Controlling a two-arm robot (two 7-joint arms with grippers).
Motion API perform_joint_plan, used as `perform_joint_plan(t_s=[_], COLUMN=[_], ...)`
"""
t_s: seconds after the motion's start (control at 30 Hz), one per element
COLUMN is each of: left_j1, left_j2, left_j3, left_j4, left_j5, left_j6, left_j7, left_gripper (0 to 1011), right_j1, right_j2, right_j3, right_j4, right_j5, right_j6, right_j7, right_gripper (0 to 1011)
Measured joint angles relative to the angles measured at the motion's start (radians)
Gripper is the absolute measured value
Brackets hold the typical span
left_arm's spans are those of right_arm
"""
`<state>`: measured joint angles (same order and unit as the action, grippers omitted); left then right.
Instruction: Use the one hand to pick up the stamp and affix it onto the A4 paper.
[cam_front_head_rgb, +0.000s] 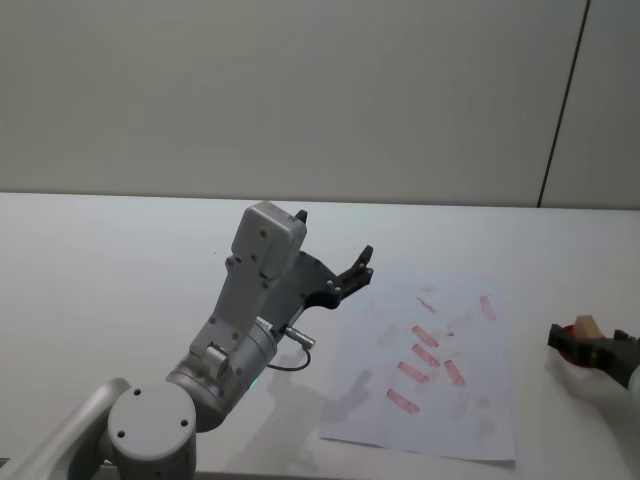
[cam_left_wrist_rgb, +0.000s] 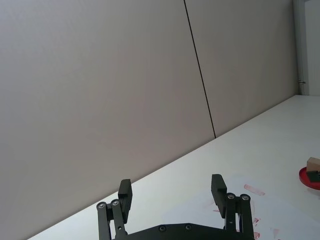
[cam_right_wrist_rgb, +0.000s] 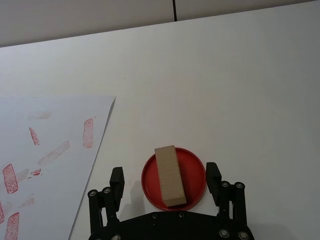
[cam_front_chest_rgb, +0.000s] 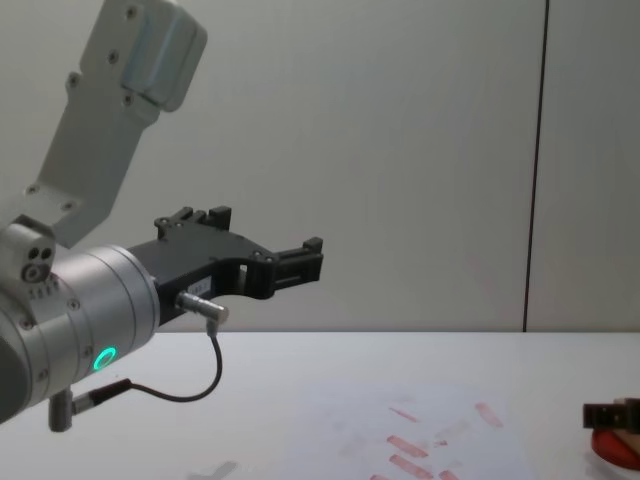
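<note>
The right gripper (cam_right_wrist_rgb: 165, 176) hangs low over the white table (cam_right_wrist_rgb: 240, 85) with its jaws spread wide, grasping nothing. Directly between its two black fingers (cam_right_wrist_rgb: 116, 178) lies the wooden stamp (cam_right_wrist_rgb: 169, 175), a pale tan block resting lengthwise on the round red ink pad (cam_right_wrist_rgb: 149, 181). The fingers stand outside the pad's rim, one on either side, apart from the block. To the robot's left of this gripper, just past the pad, lies the A4 paper (cam_right_wrist_rgb: 55, 150) (dotted with red-pink rectangular stamp marks (cam_right_wrist_rgb: 88, 132)). Its edge runs near the finger on that side and does not touch the pad. The left gripper (cam_left_wrist_rgb: 171, 186) is raised in the air beyond the paper's other side, well apart from the stamp. Its jaws are likewise released and empty, and it points toward the back wall (cam_left_wrist_rgb: 100, 100).
</note>
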<state>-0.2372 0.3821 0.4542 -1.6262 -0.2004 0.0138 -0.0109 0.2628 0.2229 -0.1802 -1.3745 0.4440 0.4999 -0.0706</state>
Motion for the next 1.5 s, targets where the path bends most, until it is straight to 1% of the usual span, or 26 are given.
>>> perform_joint_plan(t_s=[0.3, 0.4, 0.47, 0.53, 0.63, 0.67, 0.7, 0.73, 0.77, 0.8, 0.83, 0.87, 0.9, 0.93, 0.97, 1.03, 1.17, 1.2, 1.23, 1.5], left_j1=[0.0, 0.0, 0.0, 0.0, 0.0, 0.0, 0.0, 0.0, 0.0, 0.0, 0.0, 0.0, 0.0, 0.0, 0.0, 0.0, 0.0, 0.0, 0.0, 0.0], left_j2=[0.0, 0.0, 0.0, 0.0, 0.0, 0.0, 0.0, 0.0, 0.0, 0.0, 0.0, 0.0, 0.0, 0.0, 0.0, 0.0, 0.0, 0.0, 0.0, 0.0], left_j3=[0.0, 0.0, 0.0, 0.0, 0.0, 0.0, 0.0, 0.0, 0.0, 0.0, 0.0, 0.0, 0.0, 0.0, 0.0, 0.0, 0.0, 0.0, 0.0, 0.0], left_j4=[0.0, 0.0, 0.0, 0.0, 0.0, 0.0, 0.0, 0.0, 0.0, 0.0, 0.0, 0.0, 0.0, 0.0, 0.0, 0.0, 0.0, 0.0, 0.0, 0.0], left_j5=[0.0, 0.0, 0.0, 0.0, 0.0, 0.0, 0.0, 0.0, 0.0, 0.0, 0.0, 0.0, 0.0, 0.0, 0.0, 0.0, 0.0, 0.0, 0.0, 0.0], left_j6=[0.0, 0.0, 0.0, 0.0, 0.0, 0.0, 0.0, 0.0, 0.0, 0.0, 0.0, 0.0, 0.0, 0.0, 0.0, 0.0, 0.0, 0.0, 0.0, 0.0], left_j7=[0.0, 0.0, 0.0, 0.0, 0.0, 0.0, 0.0, 0.0, 0.0, 0.0, 0.0, 0.0, 0.0, 0.0, 0.0, 0.0, 0.0, 0.0, 0.0, 0.0], left_gripper=[1002, 1002, 1002, 1002, 1002, 1002, 1002, 1002, 1002, 1002, 1002, 1002, 1002, 1002, 1002, 1002, 1002, 1002, 1002, 1002], right_j1=[0.002, 0.002, 0.002, 0.002, 0.003, 0.003, 0.003, 0.003, 0.003, 0.003, 0.003, 0.003, 0.003, 0.003, 0.003, 0.003, 0.003, 0.003, 0.003, 0.003], right_j2=[-0.004, -0.004, -0.005, -0.005, -0.005, -0.006, -0.006, -0.006, -0.006, -0.006, -0.006, -0.006, -0.006, -0.006, -0.006, -0.006, -0.007, -0.007, -0.007, -0.007], right_j3=[0.0, 0.0, 0.0, 0.0, 0.0, 0.0, 0.0, 0.0, 0.0, 0.0, 0.0, 0.0, 0.0, 0.0, 0.0, 0.0, 0.0, 0.0, 0.0, 0.0], right_j4=[0.007, 0.008, 0.009, 0.01, 0.01, 0.01, 0.011, 0.011, 0.011, 0.011, 0.011, 0.011, 0.012, 0.012, 0.012, 0.012, 0.013, 0.013, 0.013, 0.013], right_j5=[0.004, 0.004, 0.004, 0.004, 0.005, 0.005, 0.005, 0.005, 0.005, 0.005, 0.005, 0.005, 0.006, 0.006, 0.006, 0.006, 0.006, 0.006, 0.006, 0.006], right_j6=[-0.002, -0.003, -0.003, -0.003, -0.004, -0.004, -0.004, -0.004, -0.004, -0.004, -0.004, -0.004, -0.004, -0.004, -0.004, -0.004, -0.004, -0.004, -0.004, -0.004], right_j7=[-0.006, -0.007, -0.007, -0.008, -0.009, -0.009, -0.009, -0.009, -0.009, -0.009, -0.009, -0.01, -0.01, -0.01, -0.01, -0.01, -0.011, -0.011, -0.011, -0.011], right_gripper=[998, 950, 911, 832, 782, 731, 731, 684, 664, 600, 561, 561, 484, 484, 423, 389, 249, 249, 217, 217])
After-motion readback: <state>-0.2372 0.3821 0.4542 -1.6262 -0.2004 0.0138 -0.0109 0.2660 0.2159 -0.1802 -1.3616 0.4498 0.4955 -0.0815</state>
